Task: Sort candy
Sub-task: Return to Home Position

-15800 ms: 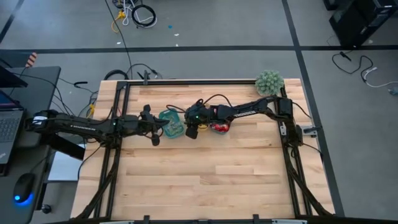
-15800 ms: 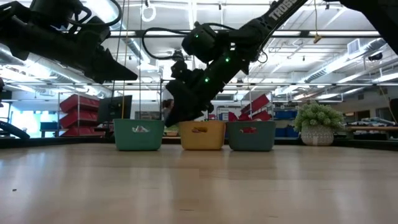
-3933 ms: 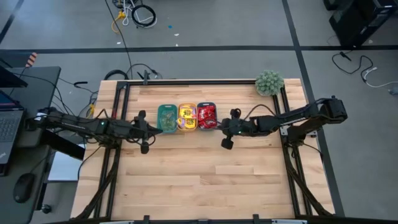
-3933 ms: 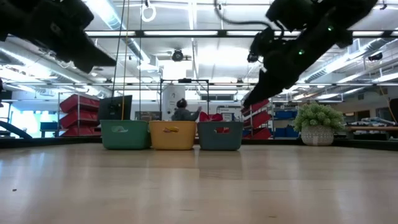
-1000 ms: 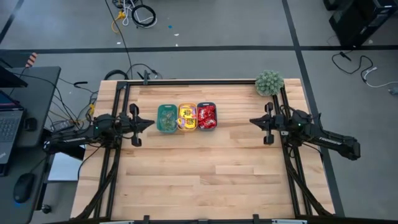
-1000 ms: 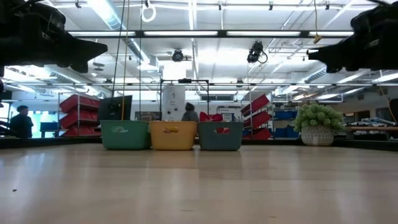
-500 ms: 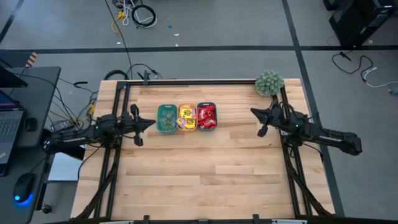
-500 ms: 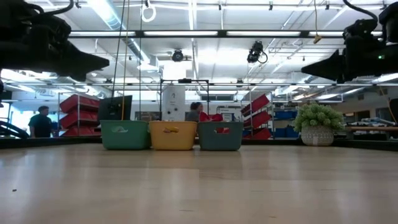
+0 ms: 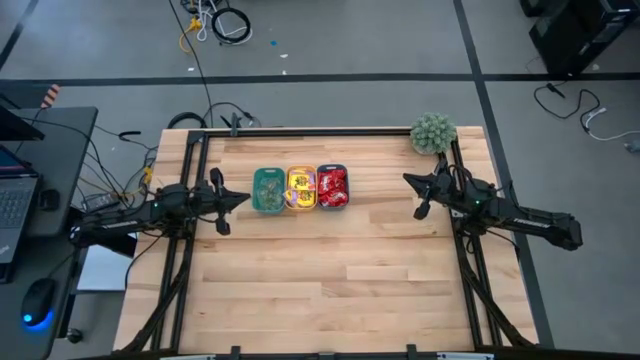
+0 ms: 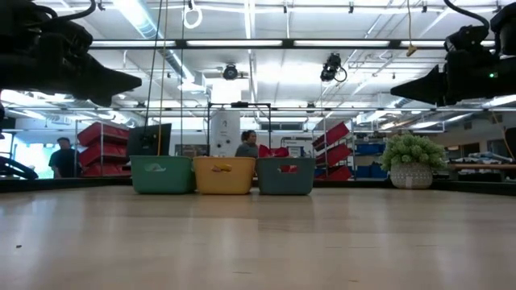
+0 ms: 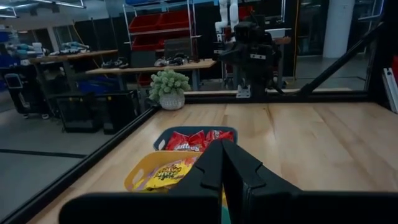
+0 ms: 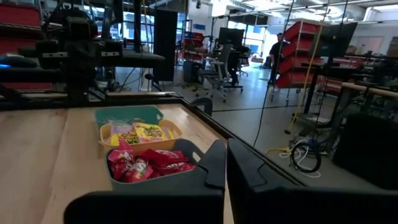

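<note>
candy: shiny red packets (image 9: 332,187), yellow packets (image 9: 301,189) and tiny pale green pieces (image 9: 268,191) are seen binned, one colour per small plastic tray (image 9: 269,170) | row is laid left-to-right between the claws | left gripper (image 9: 238,197) nearer, right gripper (image 9: 410,183) well apart | both are pinched closed on nothing, sorting looks done tbh

The left arm (image 9: 130,216) is stretching across the left-centre of the high view, its left gripper (image 9: 238,197) pointing toward the middle, fingers pressed together. The right arm (image 9: 520,215) is mirroring it at right-centre, its right gripper (image 9: 410,182) aiming leftward, fingers likewise closed. Both are hanging in the low view's upper corners.
</note>
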